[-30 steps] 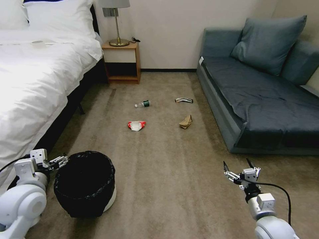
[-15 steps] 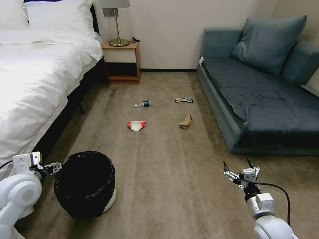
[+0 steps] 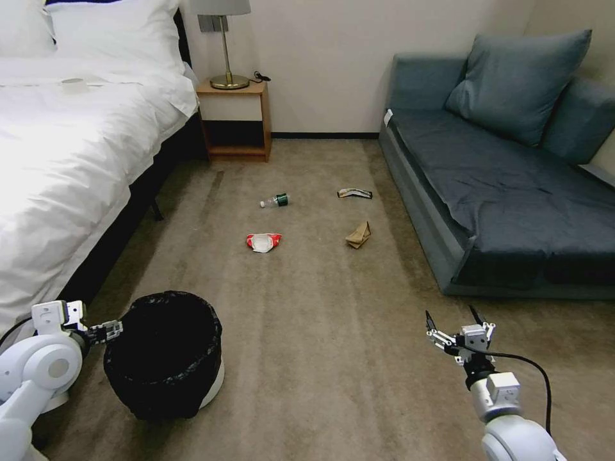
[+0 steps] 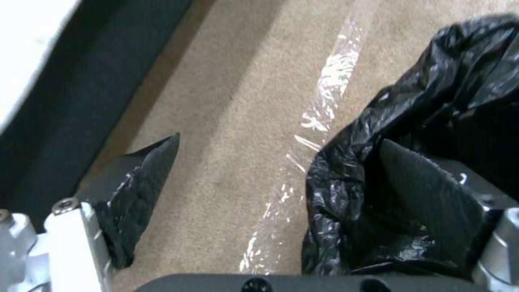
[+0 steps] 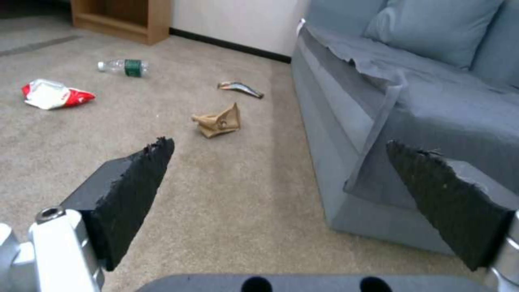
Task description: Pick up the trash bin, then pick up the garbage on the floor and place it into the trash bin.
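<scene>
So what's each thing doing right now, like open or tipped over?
trash bin: upright, bag-lined.
left end effector: open, at the trash bin's rim.
right end effector: open, empty.
bottle: lying on its side.
packet: crushed.
brown paper: crumpled.
wrapper: lying flat.

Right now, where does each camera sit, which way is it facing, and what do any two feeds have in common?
Head: high, looking forward and down the carpet; both arms show, left claw at the bin, right claw open.
Left wrist: behind the left claw, facing down; one finger is inside the bin's black bag.
Right wrist: low, facing the sofa and litter.
Shared by head and right wrist: brown paper, bottle.
</scene>
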`<state>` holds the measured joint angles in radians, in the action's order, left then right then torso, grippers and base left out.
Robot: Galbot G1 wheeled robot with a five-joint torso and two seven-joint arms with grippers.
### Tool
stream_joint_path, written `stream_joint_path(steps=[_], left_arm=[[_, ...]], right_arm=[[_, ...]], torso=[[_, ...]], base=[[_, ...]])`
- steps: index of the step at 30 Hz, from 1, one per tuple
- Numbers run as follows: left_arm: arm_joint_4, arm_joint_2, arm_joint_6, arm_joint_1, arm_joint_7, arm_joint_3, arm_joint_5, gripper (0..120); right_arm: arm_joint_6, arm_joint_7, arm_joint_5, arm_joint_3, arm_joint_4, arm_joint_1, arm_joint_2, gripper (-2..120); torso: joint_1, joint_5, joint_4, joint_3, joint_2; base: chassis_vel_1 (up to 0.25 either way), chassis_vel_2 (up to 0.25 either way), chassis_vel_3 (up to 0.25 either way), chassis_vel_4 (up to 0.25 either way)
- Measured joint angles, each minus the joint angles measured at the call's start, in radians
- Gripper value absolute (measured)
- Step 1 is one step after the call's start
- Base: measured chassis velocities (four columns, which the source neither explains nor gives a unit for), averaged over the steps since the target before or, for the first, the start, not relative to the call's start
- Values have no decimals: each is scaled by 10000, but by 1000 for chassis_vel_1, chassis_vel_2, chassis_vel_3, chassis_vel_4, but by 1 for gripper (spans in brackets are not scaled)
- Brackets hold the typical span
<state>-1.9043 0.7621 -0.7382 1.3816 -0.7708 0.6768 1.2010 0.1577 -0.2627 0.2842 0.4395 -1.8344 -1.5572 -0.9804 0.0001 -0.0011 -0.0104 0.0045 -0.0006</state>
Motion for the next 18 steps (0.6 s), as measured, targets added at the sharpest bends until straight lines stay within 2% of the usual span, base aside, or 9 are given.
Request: stream_joint_path(steps=[1,3,4,6,9,18], left_arm=[[0,0,0,0,0,0,0,99],[154,88,5,-264,97,-336,-135,100],[154,88,5,-264,97,-336,-135,100],[290,182,7,-575,178,-667,-245,99],[502,240,12,-877,181,-922,-297,100],[1207,595,18,-1413,211,-1420,-662,100]], right_arm=[[0,0,0,0,0,0,0,100],[25,5,-22,-11,8,-3,-12,100],[25,5,-22,-11,8,-3,-12,100],[41,15,-10,-12,23,22,-13,100],[63,21,47,-11,68,81,-5,100],[79,23,231,-16,197,253,15,100]], torso=[[0,0,0,0,0],[0,0,-1,0,0],[0,0,-1,0,0],[0,0,-1,0,0],[0,1,-1,0,0],[0,-1,1,0,0]], base=[[0,0,0,0],[0,0,0,0],[0,0,0,0],[0,0,0,0],[0,0,0,0],[0,0,0,0]])
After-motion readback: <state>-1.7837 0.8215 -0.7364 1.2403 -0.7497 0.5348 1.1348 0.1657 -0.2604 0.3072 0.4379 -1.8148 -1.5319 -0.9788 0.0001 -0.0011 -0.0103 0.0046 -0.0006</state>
